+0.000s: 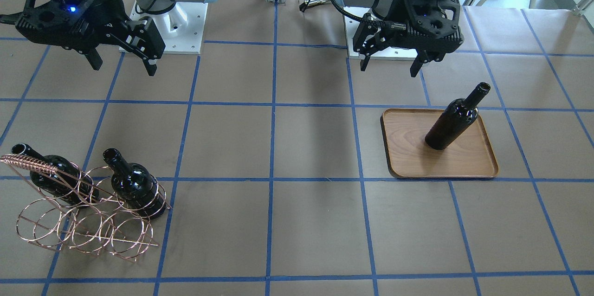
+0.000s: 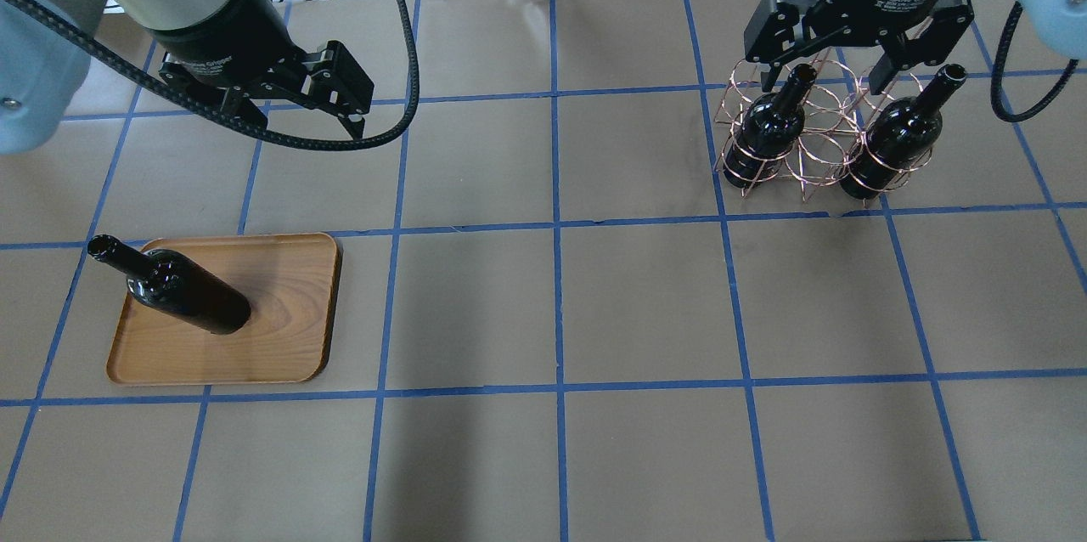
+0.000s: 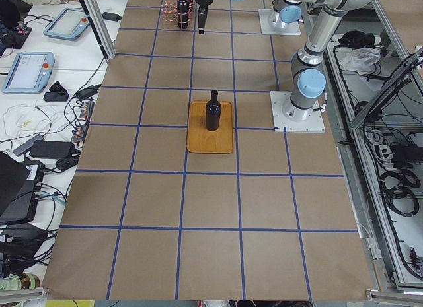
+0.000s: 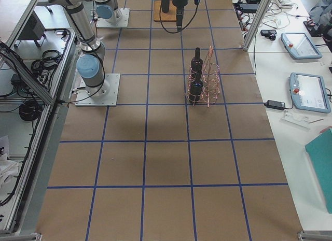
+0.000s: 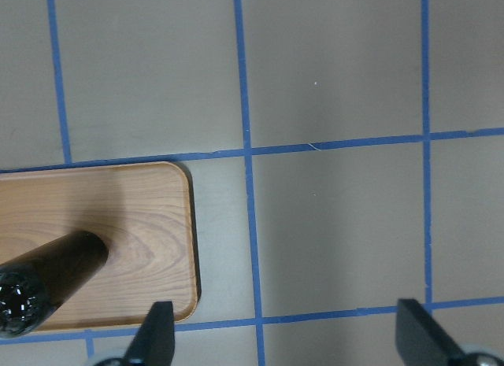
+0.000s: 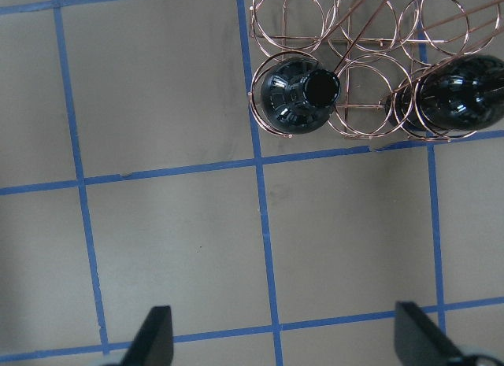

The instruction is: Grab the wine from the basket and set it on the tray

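One black wine bottle (image 2: 183, 291) stands upright on the wooden tray (image 2: 280, 330), also seen in the front view (image 1: 452, 119). Two more bottles (image 2: 764, 130) (image 2: 896, 138) stand in the copper wire basket (image 1: 28, 163). My left gripper (image 2: 293, 113) is open and empty, raised beside the tray, toward the table's middle; its wrist view shows the tray corner (image 5: 150, 216) and the bottle (image 5: 47, 271). My right gripper (image 2: 825, 83) is open and empty, raised beside the basket on the robot side. Its wrist view shows both basket bottles (image 6: 299, 94) (image 6: 461, 94) from above.
The table is brown paper with a blue tape grid. The arms' white base plates (image 1: 171, 31) sit at the robot edge. Tablets and cables (image 3: 26, 69) lie on a side bench beyond the table's far edge.
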Available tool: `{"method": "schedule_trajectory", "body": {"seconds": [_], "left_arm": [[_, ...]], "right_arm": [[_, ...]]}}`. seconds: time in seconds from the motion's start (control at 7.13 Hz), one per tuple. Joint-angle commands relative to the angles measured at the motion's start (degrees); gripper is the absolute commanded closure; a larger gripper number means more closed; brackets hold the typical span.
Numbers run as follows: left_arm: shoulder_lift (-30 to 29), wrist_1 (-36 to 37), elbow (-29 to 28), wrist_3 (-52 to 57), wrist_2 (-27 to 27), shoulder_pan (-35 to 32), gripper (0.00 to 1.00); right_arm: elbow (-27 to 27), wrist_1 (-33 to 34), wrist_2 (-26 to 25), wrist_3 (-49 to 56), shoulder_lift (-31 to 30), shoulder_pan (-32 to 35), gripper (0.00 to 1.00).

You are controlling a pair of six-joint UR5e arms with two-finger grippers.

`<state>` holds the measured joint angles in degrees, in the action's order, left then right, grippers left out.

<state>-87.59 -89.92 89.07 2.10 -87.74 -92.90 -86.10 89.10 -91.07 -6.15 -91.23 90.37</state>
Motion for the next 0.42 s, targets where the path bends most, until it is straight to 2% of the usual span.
{"method": "schedule_trajectory", "body": {"seconds": [0.0, 0.28], "left_arm": [[0.58, -0.78, 0.49, 0.27, 0.20, -0.18, 0.00], [0.66, -1.30, 1.11, 0.71, 0.20, -0.09, 0.00]], "right_arm": [[-0.03, 0.02, 0.01, 0.00, -0.09, -0.02, 0.00], [-0.38, 0.11, 0.19, -0.17, 0.17, 0.07, 0.00]]}}
